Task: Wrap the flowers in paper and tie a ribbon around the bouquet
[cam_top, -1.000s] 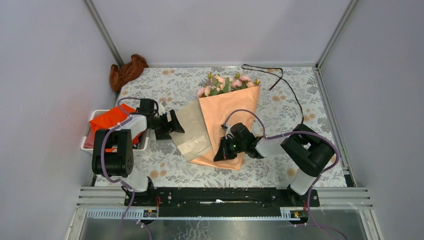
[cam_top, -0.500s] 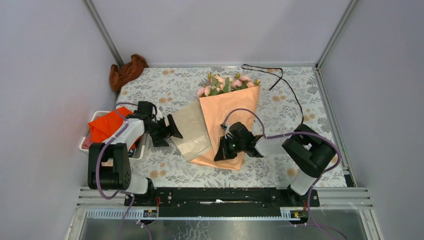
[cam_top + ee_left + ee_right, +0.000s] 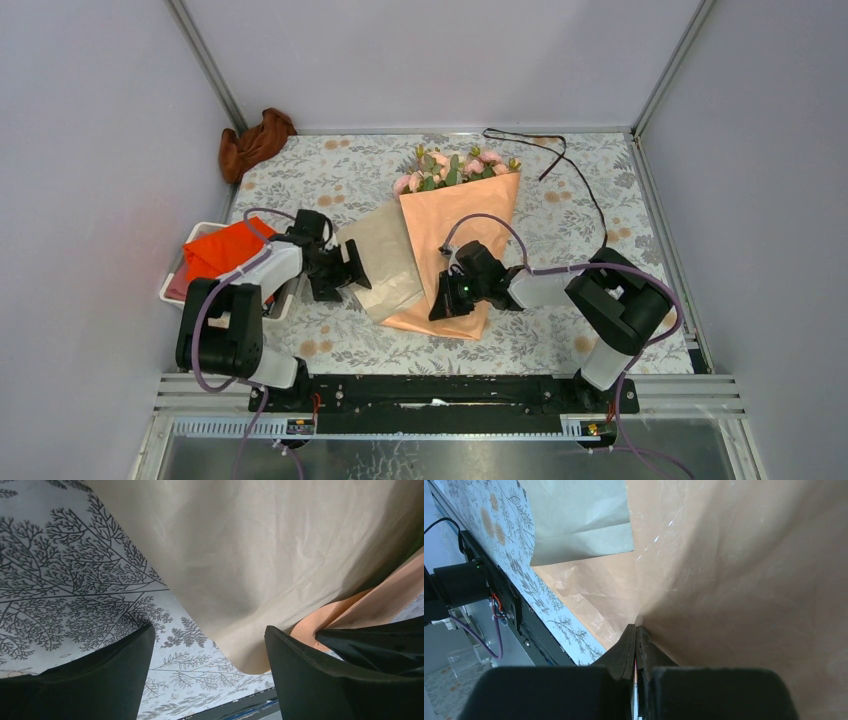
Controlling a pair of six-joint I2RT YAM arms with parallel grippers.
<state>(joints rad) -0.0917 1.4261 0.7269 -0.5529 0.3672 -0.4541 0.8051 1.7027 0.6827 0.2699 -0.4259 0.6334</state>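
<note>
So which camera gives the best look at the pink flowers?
The top external view: the flowers poke out of the far end of the peach paper wrap, blooms and leaves in full sight. Both wrist views show mostly paper and the patterned tablecloth, no flowers at all.

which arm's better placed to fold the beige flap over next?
Left. The left gripper, open, sits at the edge of the beige flap; the right gripper is shut on the paper near its lower end.
</note>
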